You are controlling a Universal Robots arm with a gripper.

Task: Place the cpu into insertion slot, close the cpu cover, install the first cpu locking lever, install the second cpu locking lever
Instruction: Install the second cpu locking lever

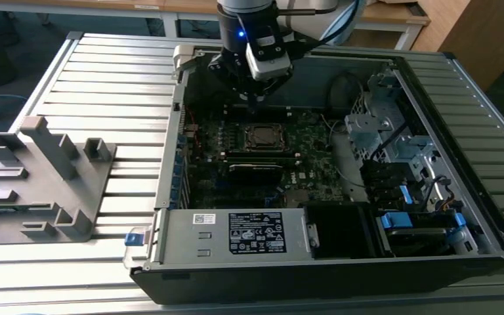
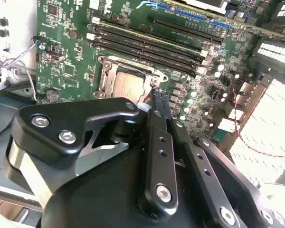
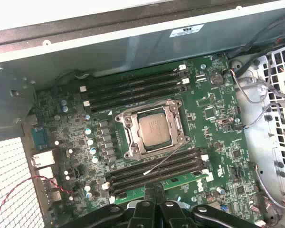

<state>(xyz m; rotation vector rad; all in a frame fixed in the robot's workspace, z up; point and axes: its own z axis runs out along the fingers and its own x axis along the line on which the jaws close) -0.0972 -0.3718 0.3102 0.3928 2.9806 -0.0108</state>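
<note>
The cpu (image 3: 154,131) is seated at frame centre under the cpu cover (image 3: 153,130). The gripper (image 2: 160,97), pressed together, empty, could snag a locking lever (image 3: 162,160).

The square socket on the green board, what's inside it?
The cpu, a pale silver square, lies in the insertion slot. The cpu cover frames it. The chip hides what is beneath it.

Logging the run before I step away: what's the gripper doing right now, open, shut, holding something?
Gripper: black fingers pressed together, shut, holding nothing, poised above the pale silver-grey square cpu seated in its silver-rimmed socket.
</note>
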